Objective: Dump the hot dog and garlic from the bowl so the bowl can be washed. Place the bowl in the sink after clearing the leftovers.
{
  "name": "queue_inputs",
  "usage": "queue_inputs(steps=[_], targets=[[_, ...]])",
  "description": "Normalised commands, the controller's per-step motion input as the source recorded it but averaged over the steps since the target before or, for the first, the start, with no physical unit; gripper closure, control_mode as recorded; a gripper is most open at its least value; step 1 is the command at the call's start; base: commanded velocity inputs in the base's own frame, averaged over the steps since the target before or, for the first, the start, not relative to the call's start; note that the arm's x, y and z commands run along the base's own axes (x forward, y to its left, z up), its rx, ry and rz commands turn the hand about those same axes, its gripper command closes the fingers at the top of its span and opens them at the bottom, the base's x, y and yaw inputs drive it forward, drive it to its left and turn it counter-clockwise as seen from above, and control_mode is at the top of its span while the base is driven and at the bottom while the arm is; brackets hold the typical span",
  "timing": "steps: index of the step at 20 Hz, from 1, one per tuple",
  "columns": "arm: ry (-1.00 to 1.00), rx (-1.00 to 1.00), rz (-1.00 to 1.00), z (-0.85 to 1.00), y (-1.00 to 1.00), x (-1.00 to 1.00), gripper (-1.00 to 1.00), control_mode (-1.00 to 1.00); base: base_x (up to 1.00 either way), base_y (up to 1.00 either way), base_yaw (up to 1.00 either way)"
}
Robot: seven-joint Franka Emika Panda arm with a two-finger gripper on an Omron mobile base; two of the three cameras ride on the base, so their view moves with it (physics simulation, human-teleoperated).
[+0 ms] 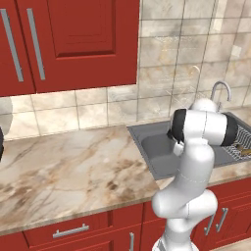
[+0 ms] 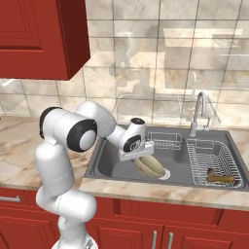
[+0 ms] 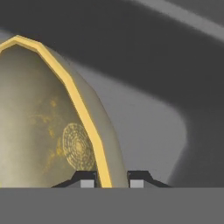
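bowl: the bowl [image 2: 150, 168] sits low in the centre of the right base view, tilted on edge inside the sink [image 2: 109, 163], its lower side at or near the basin floor; whether it touches I cannot tell. In the hand view it takes up the left half, its inside bare, with no food in it.
fingers: the fingers [image 3: 113, 179] pinch the bowl's pale rim, one tip inside the wall and one outside, at the bottom centre of the hand view.
arm: it reaches from the lower left of the right base view down into the basin, the hand just above the bowl.
handling: judged as a stiff, hard-glazed dish, light enough for a rim pinch but slick; held at one edge only, it will want to swing and slip, and could chip if dropped on the basin floor.
where to hold: the rim is the only thin place the fingers can span; the present hold there looks right, best kept deep over the lip.
hot dog: a small brown piece [image 2: 220, 179] lies in the wire rack [image 2: 194, 160] at the lower right of the right base view; probably the hot dog, too small to be sure.
progress: the bowl looks cleared and is nearly set down.
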Motion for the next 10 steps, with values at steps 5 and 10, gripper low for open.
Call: queue_inputs(steps=[5,10], targets=[[0.0,0.0,-0.02,-0.29,-0.28,0.17,1.0,-1.0,0.0,0.0,0.0],[0.0,0.0,-0.01,-0.25,-0.26,0.09,1.0,-1.0,0.0,0.0,0.0]])
